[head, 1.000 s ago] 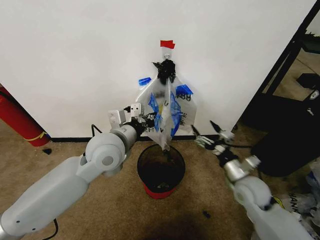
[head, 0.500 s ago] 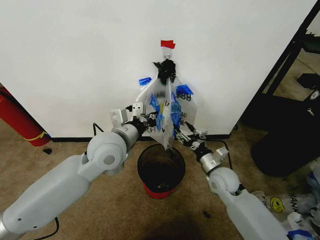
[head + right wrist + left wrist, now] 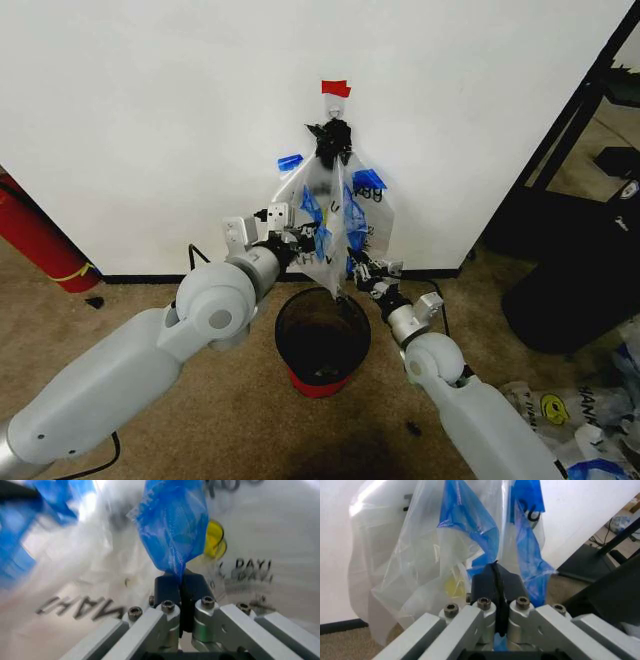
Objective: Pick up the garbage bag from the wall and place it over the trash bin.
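left fingers: pressed together, blue tape of the bag running down to their tips; pinched on the bag's taped strip, going by the left wrist view
right fingers: pressed together, tip of a blue taped strip caught between them
left gripper: at the bag's left edge, above the bin's rim, arm reaching in from lower left
right gripper: at the bag's lower right edge, just above the bin's right rim, arm coming up from lower right
bag: hangs on the wall from a dark knot of handles under the red tape, bottom tip dangling to the bin's rim; translucent white, black lettering, blue tape patches, yellow spot visible in wrist views
hook tape: red patch on the wall, directly above the bag's knot
wall: white, black baseboard along the floor
bin: black mesh, red base, on the carpet right below the bag, against the wall; some bits inside, cannot tell what
red cylinder: leaning at far left by the wall, yellow band
black stand: right side, dark frame and base, well apart from the bin
spare bags: heap on the floor at lower right, same print and blue tape
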Robot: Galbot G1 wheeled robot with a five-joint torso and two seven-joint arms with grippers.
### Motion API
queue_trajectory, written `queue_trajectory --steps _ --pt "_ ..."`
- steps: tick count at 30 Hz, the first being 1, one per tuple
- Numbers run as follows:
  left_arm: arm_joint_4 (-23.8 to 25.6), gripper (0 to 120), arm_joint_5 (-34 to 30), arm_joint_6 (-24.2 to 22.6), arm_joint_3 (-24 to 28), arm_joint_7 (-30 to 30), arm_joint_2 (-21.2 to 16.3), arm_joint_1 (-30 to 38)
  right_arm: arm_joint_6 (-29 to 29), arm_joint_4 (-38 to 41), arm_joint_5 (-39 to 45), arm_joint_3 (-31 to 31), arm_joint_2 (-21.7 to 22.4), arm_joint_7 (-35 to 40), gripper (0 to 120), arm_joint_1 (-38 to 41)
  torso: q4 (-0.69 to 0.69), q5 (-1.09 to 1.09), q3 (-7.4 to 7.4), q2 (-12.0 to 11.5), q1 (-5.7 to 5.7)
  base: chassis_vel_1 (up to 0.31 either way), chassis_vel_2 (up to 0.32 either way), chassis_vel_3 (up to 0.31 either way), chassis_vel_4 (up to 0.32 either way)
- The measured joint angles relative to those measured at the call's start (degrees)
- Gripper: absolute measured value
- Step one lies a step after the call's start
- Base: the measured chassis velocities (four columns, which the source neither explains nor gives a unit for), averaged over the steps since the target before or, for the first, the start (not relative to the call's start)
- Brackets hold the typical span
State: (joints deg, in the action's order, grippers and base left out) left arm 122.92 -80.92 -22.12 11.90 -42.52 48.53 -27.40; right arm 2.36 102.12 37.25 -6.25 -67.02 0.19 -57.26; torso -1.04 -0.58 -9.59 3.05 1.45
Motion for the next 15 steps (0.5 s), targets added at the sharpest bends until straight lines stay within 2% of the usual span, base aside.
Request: queue_trajectory --steps 6,11,15 --pt "3.3 0 -1.1 0.0 -3.1 -0.2 -2.5 -2.2 0.7 7.8 -2.7 -3.3 2.1 0.1 0 -5.2 0.00 0.00 0.00 0.0 -0.01 0.000 0.000 0.000 0.000" --pt "9.0 0 -4.7 -0.2 -8.6 -0.4 -6.9 -5.7 1.6 16.1 -4.5 -7.3 5.5 -0.1 0 -12.4 -0.01 0.00 0.01 0.0 -0.01 0.000 0.000 0.000 0.000" --pt "12.0 0 -8.3 -0.2 -11.9 -1.1 -9.7 -8.9 1.8 19.9 -5.9 -8.8 6.8 -0.7 0 -17.0 0.01 -0.01 0.01 0.0 -0.01 0.000 0.000 0.000 0.000"
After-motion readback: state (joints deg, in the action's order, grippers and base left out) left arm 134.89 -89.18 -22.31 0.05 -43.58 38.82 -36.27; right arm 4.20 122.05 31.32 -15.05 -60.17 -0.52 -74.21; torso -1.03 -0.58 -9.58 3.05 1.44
